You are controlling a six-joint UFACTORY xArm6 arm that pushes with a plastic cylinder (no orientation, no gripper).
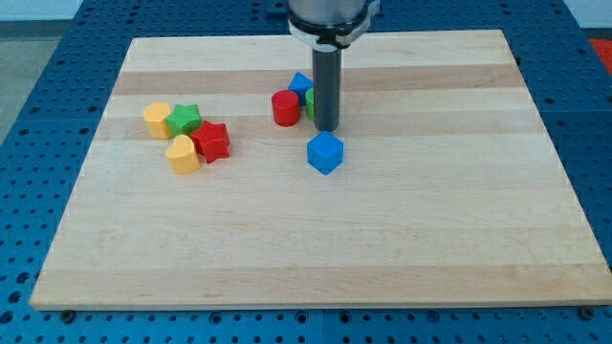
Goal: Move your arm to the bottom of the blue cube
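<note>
My tip (327, 128) was a plain rod end with no jaws to spread or pinch, and it stood on the wooden board (430, 239) just above the blue cube (325, 153), toward the view's top, close to it though contact could not be judged. That put me on the wrong side, since the task wanted me below the cube. Just to my left sat a red cylinder (285, 108), with a second blue block (301, 84) and a green block (311, 102) partly hidden behind the rod. I judged a detour around the cube's side necessary, lest I shove it downward.
</note>
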